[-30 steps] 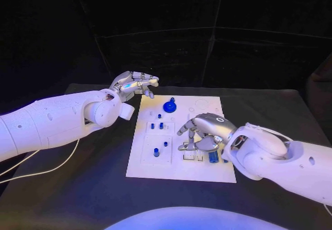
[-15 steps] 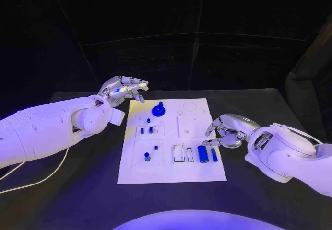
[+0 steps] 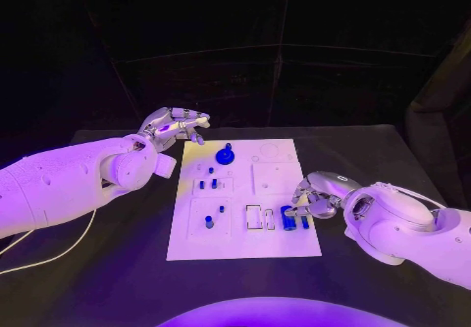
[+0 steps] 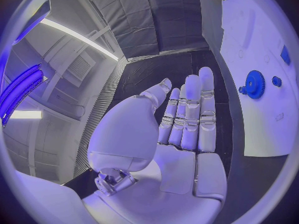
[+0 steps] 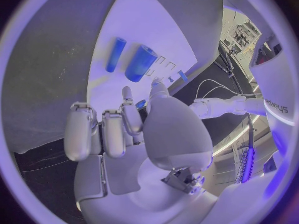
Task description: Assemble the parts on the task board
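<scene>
Right hand [image 3: 316, 197], fingers curled but empty, should close squarely on the fat blue plastic cylinder [image 3: 288, 218] near-right on the white task board [image 3: 246, 245]; left hand [image 3: 177, 125] idles open-fingered.

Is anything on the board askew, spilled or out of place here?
Nothing stands out. The white board lies flat, the blue gear sits at its far end, and two blue cylinders lie side by side near the right hand.

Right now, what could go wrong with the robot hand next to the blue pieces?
The right robot hand sits close to the fat blue cylinder and thin blue peg lying loose at the task board edge. A clumsy reach might roll them off the board. It might also bump the board itself and shake the small upright pegs.
</scene>
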Motion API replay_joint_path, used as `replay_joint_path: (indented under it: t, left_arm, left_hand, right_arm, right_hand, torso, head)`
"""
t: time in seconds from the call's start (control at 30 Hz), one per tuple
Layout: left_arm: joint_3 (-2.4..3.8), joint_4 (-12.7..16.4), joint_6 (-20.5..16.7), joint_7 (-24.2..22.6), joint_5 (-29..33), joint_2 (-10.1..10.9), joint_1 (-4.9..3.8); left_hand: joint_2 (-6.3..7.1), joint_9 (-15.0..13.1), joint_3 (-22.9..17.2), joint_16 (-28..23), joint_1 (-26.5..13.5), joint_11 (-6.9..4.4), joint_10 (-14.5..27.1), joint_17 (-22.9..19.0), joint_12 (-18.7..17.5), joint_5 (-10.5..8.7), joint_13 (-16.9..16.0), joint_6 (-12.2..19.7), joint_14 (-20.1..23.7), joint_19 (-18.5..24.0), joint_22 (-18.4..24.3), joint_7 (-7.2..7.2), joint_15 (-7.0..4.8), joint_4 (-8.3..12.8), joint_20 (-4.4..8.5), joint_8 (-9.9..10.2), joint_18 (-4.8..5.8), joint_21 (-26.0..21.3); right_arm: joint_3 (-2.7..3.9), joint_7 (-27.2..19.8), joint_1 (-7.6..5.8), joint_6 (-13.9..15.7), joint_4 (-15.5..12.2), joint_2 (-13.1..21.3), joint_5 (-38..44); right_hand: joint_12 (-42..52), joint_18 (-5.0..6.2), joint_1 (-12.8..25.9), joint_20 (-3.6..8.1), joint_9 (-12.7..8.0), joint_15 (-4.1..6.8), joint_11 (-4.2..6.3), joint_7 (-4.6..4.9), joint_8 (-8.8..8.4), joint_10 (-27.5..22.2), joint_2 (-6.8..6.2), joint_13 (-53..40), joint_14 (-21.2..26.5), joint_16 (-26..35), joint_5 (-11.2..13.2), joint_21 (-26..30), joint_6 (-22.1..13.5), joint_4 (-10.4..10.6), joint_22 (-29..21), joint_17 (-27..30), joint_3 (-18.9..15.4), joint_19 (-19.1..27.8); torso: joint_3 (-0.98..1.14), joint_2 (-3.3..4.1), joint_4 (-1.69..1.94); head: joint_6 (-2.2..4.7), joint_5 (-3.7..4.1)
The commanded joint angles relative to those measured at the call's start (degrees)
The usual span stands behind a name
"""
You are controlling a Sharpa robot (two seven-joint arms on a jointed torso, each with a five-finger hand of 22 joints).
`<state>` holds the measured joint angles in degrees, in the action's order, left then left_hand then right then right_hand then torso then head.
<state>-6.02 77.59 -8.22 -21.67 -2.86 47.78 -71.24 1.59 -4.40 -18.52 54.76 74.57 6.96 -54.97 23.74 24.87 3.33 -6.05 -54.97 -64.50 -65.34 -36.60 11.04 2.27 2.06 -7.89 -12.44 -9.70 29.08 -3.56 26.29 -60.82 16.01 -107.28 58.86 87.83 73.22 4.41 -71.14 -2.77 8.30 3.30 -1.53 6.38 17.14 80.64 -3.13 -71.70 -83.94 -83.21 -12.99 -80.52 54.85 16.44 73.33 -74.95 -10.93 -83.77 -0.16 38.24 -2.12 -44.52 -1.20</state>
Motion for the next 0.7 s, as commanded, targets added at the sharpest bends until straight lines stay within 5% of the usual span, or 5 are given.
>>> replay_joint_path:
  t: [0.03, 0.7]
  left_arm:
    - [0.05, 0.15, 0.04, -0.62, 0.15, 0.05, -0.10]
    - [0.04, 0.18, 0.49, -0.40, 0.16, 0.19, -0.10]
  left_hand:
    - [-0.15, 0.08, 0.23, 0.21, 0.45, -0.05, 0.34, -0.07, 0.33, 0.18, 0.07, 0.33, 0.41, -0.50, 0.07, -0.04, -0.04, 0.12, 0.00, -0.34, -0.71, -0.27]
    - [-0.16, 0.08, 0.26, 0.23, 0.49, -0.06, 0.35, -0.10, 0.39, 0.19, 0.07, 0.33, 0.44, -0.50, 0.09, -0.05, -0.05, 0.15, 0.00, -0.40, -0.71, -0.28]
  right_arm:
    - [-0.03, 1.84, 0.48, -1.83, 0.29, -0.40, 1.90]
    - [-0.06, 3.84, 2.65, -3.60, 2.47, -3.39, 3.21]
  right_hand:
    - [0.51, -1.09, 0.37, -0.30, 0.10, -0.38, 0.23, -0.33, 0.39, 0.51, 0.03, -0.51, -3.48, -0.52, -0.34, -0.49, 0.08, 0.20, 0.65, -0.97, -0.19, -0.55]
    - [0.44, -1.24, 0.89, -0.13, 0.47, -0.17, 0.50, -0.65, 1.39, 0.60, 0.46, -0.79, -3.63, -0.89, -0.97, -0.94, 0.61, 0.20, 1.44, -1.77, -0.50, -0.84]
  torso:
    - [-0.03, -0.02, 0.01]
    - [-0.01, -0.05, 0.04]
  head:
    - [-0.13, 0.04]
    - [-0.62, -0.27]
